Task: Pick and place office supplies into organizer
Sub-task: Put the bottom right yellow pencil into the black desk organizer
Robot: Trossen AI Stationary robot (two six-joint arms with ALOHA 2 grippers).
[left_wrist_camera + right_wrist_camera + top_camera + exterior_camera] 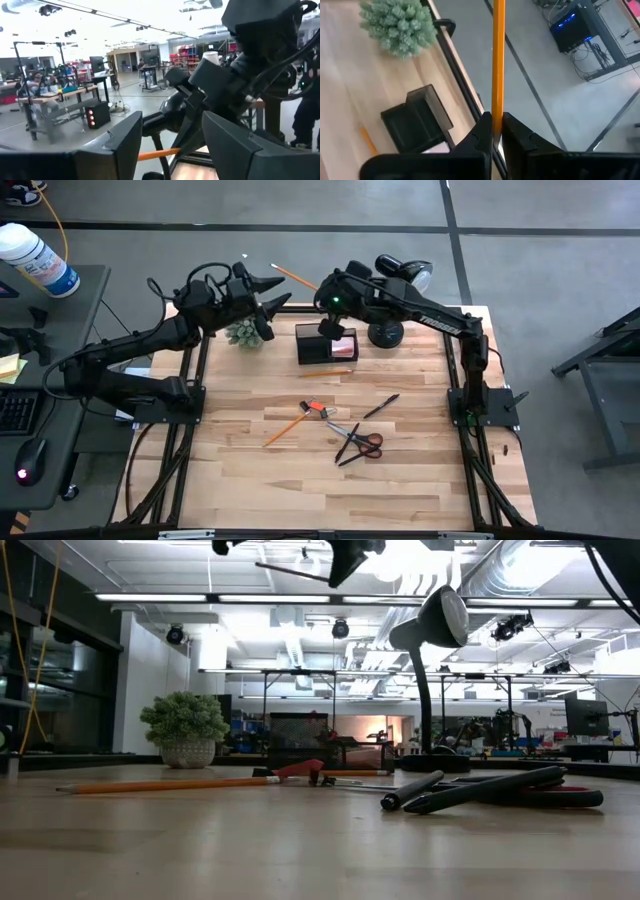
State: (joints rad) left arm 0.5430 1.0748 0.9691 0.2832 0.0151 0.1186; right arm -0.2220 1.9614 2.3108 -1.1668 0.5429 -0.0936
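Observation:
My right gripper (322, 288) is shut on an orange pencil (293, 277), high above the table's far edge, just beyond the black organizer (325, 345). The pencil (498, 60) sticks out past the fingers toward the far left. My left gripper (280, 291) stands open close to the pencil's free end; in the left wrist view the pencil (157, 154) shows beyond its spread fingers (115, 147). On the table lie a second pencil (285, 428), a red eraser piece (315, 408), a black pen (380, 406) and red-handled scissors (357, 443). A third pencil (325, 372) lies in front of the organizer. My right gripper pinches the pencil between its two fingers (512, 127), at the shaft (497, 107) near the end that points toward the organizer. The fingers cross the pencil, slanting down from the table's right. The pencil is lifted clear, and its long free part reaches out over the far edge.
A green spiky plant (245, 333) stands left of the organizer. A black desk lamp has its base (385, 333) to the right and its head (405, 272) behind. The nearest strip of the wooden table (300, 490) is bare wood.

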